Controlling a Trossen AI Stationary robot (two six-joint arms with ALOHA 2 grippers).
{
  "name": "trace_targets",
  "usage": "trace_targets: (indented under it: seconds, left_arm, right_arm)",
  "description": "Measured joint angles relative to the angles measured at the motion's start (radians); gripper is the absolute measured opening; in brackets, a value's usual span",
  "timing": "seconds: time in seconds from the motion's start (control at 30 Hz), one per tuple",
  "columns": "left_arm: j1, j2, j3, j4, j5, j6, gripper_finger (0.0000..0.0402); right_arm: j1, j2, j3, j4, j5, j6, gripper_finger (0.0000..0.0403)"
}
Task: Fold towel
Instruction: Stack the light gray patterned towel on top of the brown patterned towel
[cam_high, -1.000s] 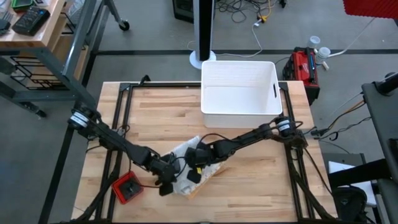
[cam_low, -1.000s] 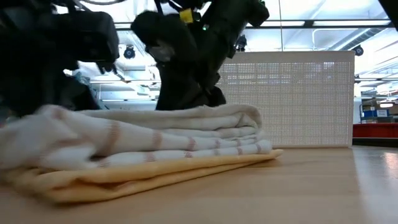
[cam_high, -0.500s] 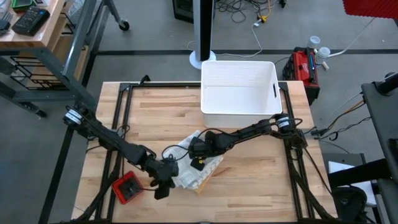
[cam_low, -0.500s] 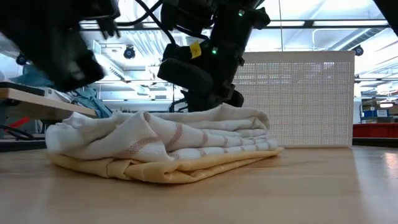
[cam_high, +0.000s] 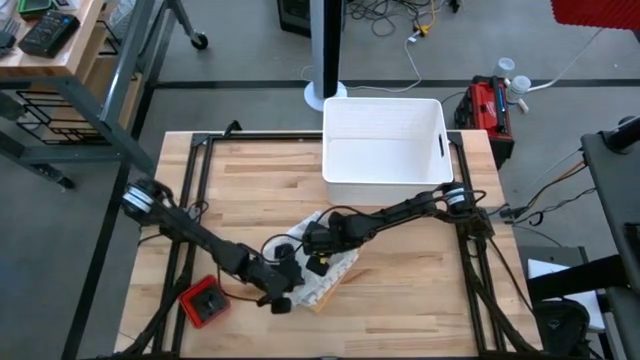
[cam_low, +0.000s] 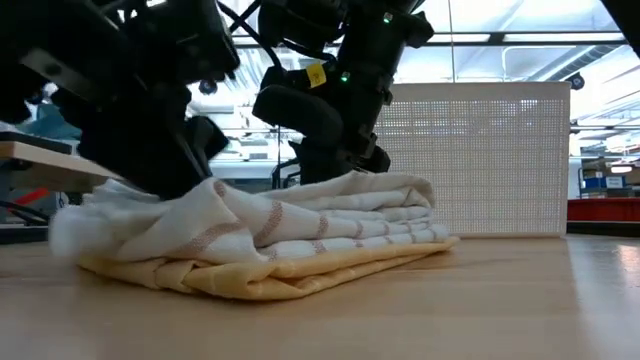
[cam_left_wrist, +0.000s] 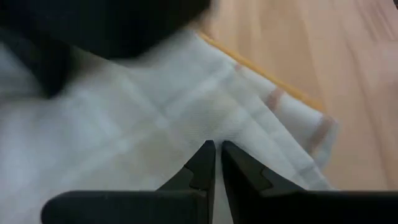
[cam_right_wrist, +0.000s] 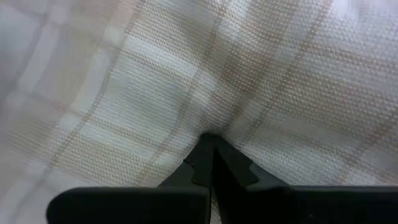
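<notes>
Basically, current state:
Table (cam_high: 400, 290): pale wood top in a black frame, seen from above.
Bin (cam_high: 385, 140): white, at the far edge of the table, right of centre; in the low view (cam_low: 470, 160) its perforated wall stands behind the towel.
Towel (cam_high: 322, 275): near the middle of the table toward the front edge, bunched into a thick folded stack. Low view (cam_low: 290, 240): white layers with faint reddish stripes on top, a yellow layer at the bottom lying on the wood; the folded edge points toward the bin side.
Left arm: reaches in from the left edge of the table across to the front side of the towel.
Left gripper (cam_high: 283, 297): at the towel's front edge. Wrist view (cam_left_wrist: 214, 149): fingertips nearly together with a thin slit between them, tips pressed on white cloth; can't tell if any cloth is pinched.
Right arm: reaches in from the right edge of the table, beside the bin, to the top of the towel.
Right gripper (cam_high: 318, 262): on the towel's upper layer. Wrist view (cam_right_wrist: 210, 140): fingers fully closed, tips down against the woven cloth; cloth fills the view, no fold visible between the tips.
Red box (cam_high: 205, 302): small, red with a dark top, on the front-left part of the table, near the left arm, apart from the towel.
</notes>
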Motion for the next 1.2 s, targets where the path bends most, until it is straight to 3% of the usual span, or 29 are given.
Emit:
trace_targets:
  seconds: [0.17, 0.27, 0.5, 0.77, 1.0, 1.2]
  left_arm:
    - [-0.006, 0.071, 0.013, 0.071, 0.18, -0.027, 0.002]
    - [-0.017, 0.058, 0.016, 0.046, 0.22, -0.063, 0.002]
    - [-0.03, -0.025, 0.016, -0.041, 0.174, -0.093, 0.002]
    - [-0.039, -0.104, -0.012, -0.271, 0.133, -0.199, 0.002]
    - [-0.044, -0.109, -0.031, -0.246, 0.13, -0.22, 0.002]
    - [-0.043, -0.22, -0.031, -0.195, 0.112, -0.156, 0.002]
  right_arm:
    - [0.001, 0.0, 0.0, 0.009, -0.034, 0.001, 0.0]
    - [0.003, 0.0, 0.0, 0.01, -0.041, 0.004, 0.0]
    - [-0.003, 0.0, -0.008, 0.001, -0.014, 0.005, 0.0]
    - [-0.003, -0.002, -0.014, -0.002, -0.014, 0.008, 0.0]
    - [0.001, -0.043, -0.018, -0.018, -0.015, 0.005, 0.0]
    - [0.005, -0.137, -0.018, -0.013, 0.017, -0.001, 0.0]
